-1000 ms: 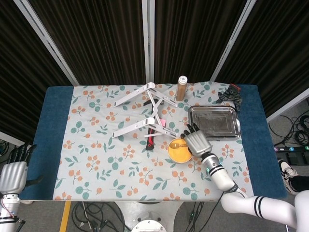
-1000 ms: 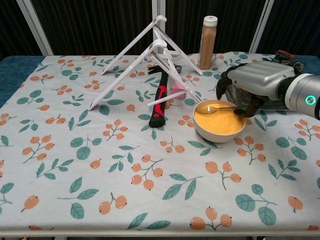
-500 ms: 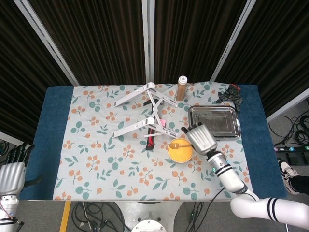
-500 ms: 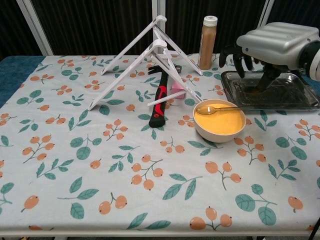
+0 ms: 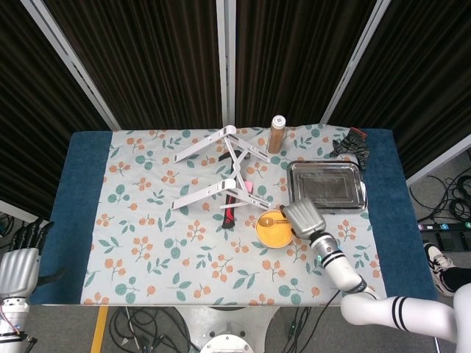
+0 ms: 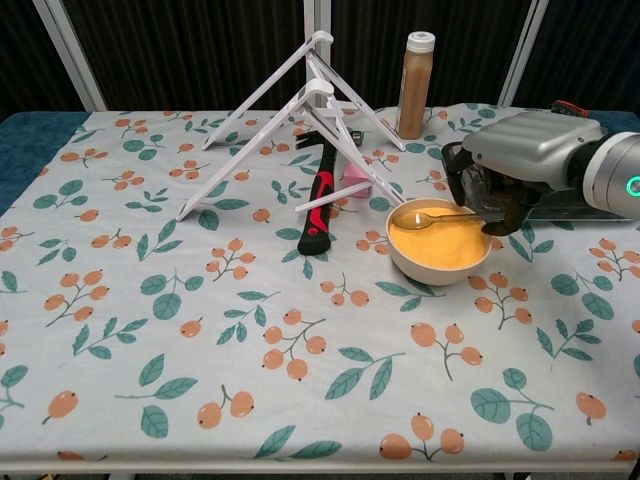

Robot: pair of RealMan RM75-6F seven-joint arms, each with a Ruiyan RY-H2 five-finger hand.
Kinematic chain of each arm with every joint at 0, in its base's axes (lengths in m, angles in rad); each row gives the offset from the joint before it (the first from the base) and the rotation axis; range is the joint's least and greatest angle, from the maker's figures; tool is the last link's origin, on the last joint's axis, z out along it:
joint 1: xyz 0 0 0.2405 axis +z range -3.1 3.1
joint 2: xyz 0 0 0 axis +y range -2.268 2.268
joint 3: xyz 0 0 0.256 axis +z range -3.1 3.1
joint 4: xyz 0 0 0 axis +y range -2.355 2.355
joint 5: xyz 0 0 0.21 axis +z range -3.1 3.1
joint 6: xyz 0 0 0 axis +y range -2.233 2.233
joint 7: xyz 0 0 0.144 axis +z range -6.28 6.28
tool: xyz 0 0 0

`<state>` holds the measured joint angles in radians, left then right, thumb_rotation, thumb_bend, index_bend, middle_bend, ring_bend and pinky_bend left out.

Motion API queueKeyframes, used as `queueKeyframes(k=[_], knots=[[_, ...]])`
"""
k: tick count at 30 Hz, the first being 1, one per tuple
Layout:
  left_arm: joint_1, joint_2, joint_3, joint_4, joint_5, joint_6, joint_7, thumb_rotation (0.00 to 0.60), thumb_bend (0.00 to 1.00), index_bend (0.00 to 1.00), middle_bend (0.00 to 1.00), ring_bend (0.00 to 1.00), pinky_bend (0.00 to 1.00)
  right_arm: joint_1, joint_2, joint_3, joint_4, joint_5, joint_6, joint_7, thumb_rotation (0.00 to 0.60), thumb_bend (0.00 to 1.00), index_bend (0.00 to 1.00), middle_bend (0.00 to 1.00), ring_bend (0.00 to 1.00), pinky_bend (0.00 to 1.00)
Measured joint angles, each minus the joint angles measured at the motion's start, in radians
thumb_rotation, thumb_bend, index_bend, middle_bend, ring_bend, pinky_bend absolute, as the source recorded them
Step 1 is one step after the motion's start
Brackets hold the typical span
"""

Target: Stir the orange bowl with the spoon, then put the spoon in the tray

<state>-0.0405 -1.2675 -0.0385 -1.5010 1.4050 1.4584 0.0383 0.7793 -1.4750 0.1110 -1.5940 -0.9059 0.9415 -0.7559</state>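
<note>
My right hand (image 6: 520, 165) hangs at the orange bowl's (image 6: 439, 243) far rim, fingers curled down around the spoon (image 6: 428, 216) handle; whether they actually clamp it I cannot tell. The spoon rests across the bowl. The tray (image 5: 327, 185) sits just behind this hand. My left hand (image 5: 20, 259) waits off the desk (image 5: 147, 243), fingers loosely apart.

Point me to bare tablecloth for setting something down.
Free: the wide front-left stretch of floral tablecloth, in front of the white folding stands and left of the orange bowl. Crowded: back right, around the metal tray, brown bottle and right hand.
</note>
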Motion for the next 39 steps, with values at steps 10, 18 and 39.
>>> queueKeyframes(k=[10,18,39], knots=[[-0.001,-0.005,-0.002,0.012,-0.003,-0.005,-0.008,0.6,0.07,0.16,0.08,0.04,0.09,0.025,-0.053,-0.001,0.059,0.012,0.01,0.01,0.6,0.22,0.49,0.98,1.0,1.0],[0.001,-0.008,-0.002,0.019,-0.005,-0.008,-0.014,0.6,0.07,0.16,0.08,0.04,0.09,0.04,-0.069,-0.006,0.076,0.037,0.012,-0.002,0.6,0.24,0.5,0.98,1.0,1.0],[0.002,-0.016,-0.003,0.037,-0.006,-0.011,-0.022,0.6,0.07,0.16,0.08,0.04,0.09,0.065,-0.077,-0.021,0.074,0.057,0.02,-0.014,0.6,0.34,0.57,0.98,1.0,1.0]])
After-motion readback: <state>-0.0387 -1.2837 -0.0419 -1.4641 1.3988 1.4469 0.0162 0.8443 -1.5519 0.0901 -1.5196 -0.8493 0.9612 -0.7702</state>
